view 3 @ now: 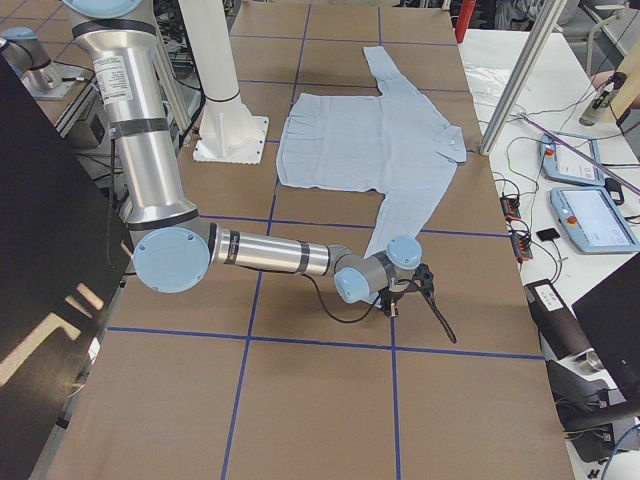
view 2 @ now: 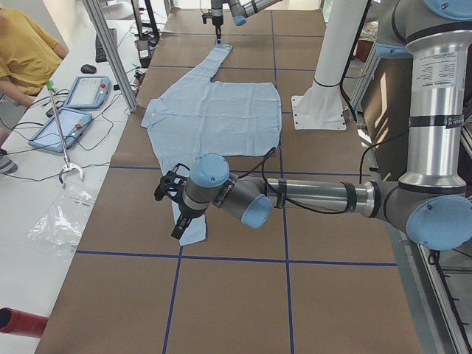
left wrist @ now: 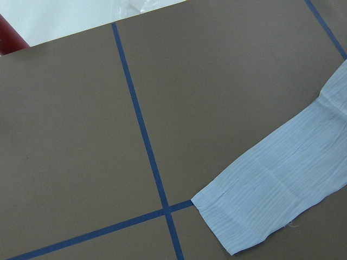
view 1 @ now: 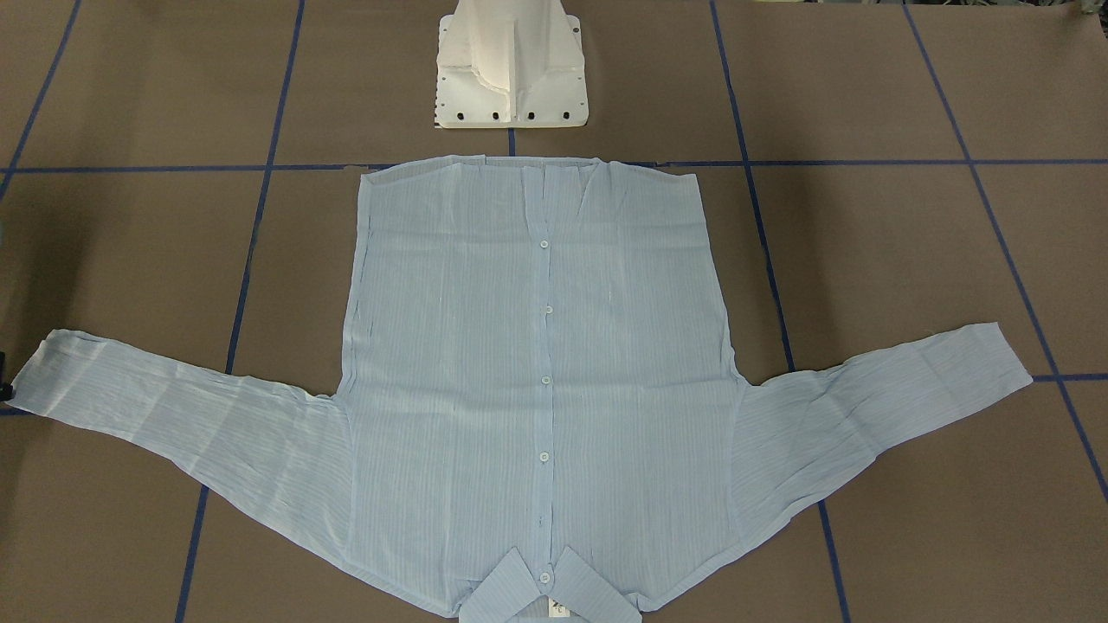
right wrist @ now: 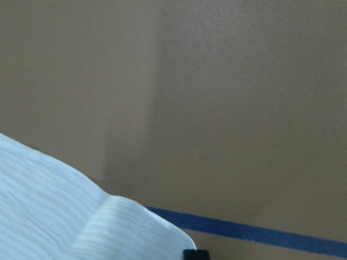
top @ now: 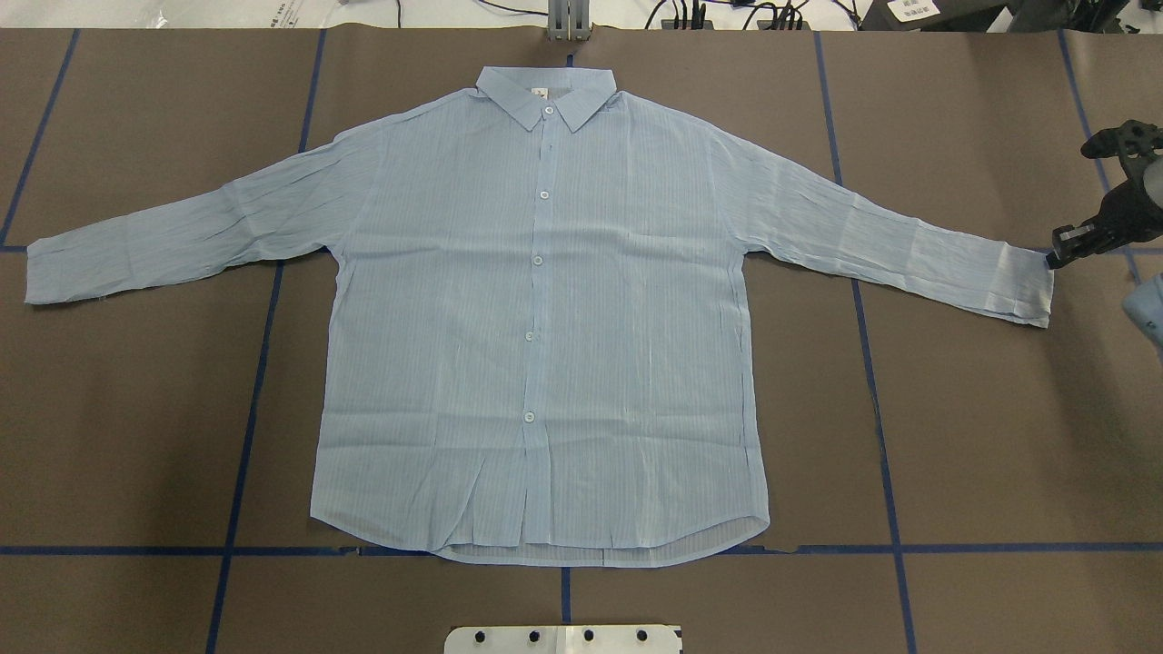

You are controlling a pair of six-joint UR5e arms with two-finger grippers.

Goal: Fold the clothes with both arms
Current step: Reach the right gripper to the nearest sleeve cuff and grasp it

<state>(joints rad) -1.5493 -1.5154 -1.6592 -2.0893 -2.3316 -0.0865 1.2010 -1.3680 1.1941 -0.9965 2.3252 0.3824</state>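
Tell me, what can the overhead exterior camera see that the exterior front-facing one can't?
Only the overhead exterior view plainly shows the right gripper beside a sleeve cuff, plus cables past the table's far edge. Only the exterior front-facing view shows the white pedestal rising tall; overhead catches just its bottom plate. Both show the blue shirt spread flat, buttons up, sleeves out, on the brown table with blue tape lines.
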